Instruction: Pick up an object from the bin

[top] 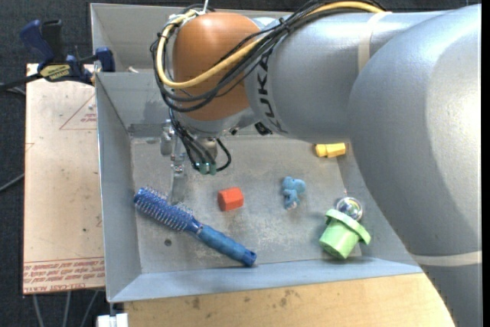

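That fat grey arm (367, 88) with its orange cover (214, 61) is hogging the view, reaching in from 3 o'clock. Your pincer (178, 178) is hanging point-down right at the bristle head of the blue hairbrush (191, 224), which is lying at 7 o'clock in the bin (115, 165). I can't tell if it's spread or pressed together, or touching. I'm guessing it's lining up for a straight drop. Red cube (230, 199) is sitting near its 4 o'clock.

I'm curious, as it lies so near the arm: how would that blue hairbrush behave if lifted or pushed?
The blue hairbrush looks like stiff plastic, so it probably keeps its shape. Being long, held by one end it would likely tilt. Its bristles should stop rolling.
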`<state>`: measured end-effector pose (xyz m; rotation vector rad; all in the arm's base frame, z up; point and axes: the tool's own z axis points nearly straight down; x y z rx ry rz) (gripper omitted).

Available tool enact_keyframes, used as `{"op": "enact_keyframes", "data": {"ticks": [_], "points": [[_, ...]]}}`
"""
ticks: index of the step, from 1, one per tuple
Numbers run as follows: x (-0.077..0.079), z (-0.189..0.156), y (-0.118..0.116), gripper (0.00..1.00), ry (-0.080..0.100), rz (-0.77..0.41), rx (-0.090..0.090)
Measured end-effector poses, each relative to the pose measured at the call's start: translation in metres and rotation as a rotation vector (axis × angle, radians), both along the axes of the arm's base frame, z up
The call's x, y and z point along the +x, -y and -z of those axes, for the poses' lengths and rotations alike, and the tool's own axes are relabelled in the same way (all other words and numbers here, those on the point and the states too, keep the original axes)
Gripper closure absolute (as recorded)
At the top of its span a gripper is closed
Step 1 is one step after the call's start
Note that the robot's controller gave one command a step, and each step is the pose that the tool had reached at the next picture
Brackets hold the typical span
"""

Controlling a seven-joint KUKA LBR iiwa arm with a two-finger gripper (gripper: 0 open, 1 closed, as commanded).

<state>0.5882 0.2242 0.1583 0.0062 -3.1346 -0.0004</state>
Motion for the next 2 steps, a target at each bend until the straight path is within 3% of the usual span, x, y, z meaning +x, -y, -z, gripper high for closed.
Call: {"op": "enact_keyframes", "data": {"ticks": [1,2], "points": [[-0.0400,0.0935,-0.0186,0.00,-0.002,-0.089,-0.001],[-0.0368,0.0890,-0.0178,1.00,0.006,-0.086,0.002]]}}
